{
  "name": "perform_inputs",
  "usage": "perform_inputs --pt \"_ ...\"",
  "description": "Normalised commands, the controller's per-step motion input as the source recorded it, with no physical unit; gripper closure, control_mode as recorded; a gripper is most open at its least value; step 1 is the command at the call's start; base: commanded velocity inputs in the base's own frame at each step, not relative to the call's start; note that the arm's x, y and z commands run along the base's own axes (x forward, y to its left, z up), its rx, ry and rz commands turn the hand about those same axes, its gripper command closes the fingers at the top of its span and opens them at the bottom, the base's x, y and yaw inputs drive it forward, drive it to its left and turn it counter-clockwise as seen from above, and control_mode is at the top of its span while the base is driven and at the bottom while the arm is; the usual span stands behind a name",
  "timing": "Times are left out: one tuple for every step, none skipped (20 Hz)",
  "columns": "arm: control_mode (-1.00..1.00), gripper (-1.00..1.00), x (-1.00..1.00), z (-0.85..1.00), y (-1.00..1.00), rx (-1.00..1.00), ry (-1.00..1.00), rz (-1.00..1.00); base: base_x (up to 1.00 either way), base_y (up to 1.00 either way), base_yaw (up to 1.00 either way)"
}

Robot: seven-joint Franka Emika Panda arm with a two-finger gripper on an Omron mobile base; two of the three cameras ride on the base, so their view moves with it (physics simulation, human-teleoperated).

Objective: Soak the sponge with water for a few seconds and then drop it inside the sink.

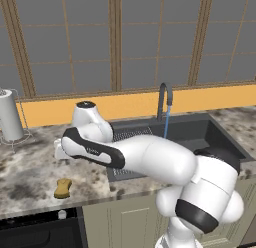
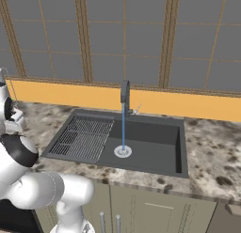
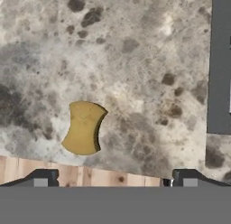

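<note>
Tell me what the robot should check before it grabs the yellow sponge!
1. Gripper open: ok, its tips stand wide apart.
2. Nothing held already: ok.
3. Sponge free to grab: ok, it lies alone on the counter.
4. Gripper lined up over the sponge: not ok, in the hand view the sponge sits off toward one fingertip, not midway.
5. Water running: ok, a blue stream falls from the faucet.
6. Sink has room for the sponge: ok.

Glossy white rounded arm (image 1: 150,159), black joint bands; small dark, possibly grey-padded, finger tips (image 3: 43,178).
</note>
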Motion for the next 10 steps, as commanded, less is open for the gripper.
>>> perform_inputs --pt "-1.0 -1.0 0.27 -0.2 0.14 0.01 0.0 0.0 0.0 0.0 0.0" --pt "-1.0 -1.0 0.24 -0.21 0.09 0.0 0.0 0.0 0.0 0.0 0.0" --pt "-1.0 -1.0 0.24 -0.23 0.09 0.0 0.0 0.0 0.0 0.0 0.0" --pt "-1.0 -1.0 0.24 -0.23 0.17 0.0 0.0 0.0 0.0 0.0 0.0" --pt "-1.0 -1.0 0.21 -0.23 0.19 0.0 0.0 0.0 0.0 0.0 0.0" --pt "-1.0 -1.0 0.16 -0.21 0.23 0.0 0.0 0.0 0.0 0.0 0.0" --pt "-1.0 -1.0 0.13 -0.24 0.24 0.0 0.0 0.0 0.0 0.0 0.0" --pt "-1.0 -1.0 0.11 -0.26 0.26 0.0 0.0 0.0 0.0 0.0 0.0" --pt "-1.0 -1.0 0.1 -0.23 0.31 0.0 0.0 0.0 0.0 0.0 0.0" --pt "-1.0 -1.0 0.08 -0.18 0.34 0.0 0.0 0.0 0.0 0.0 0.0"
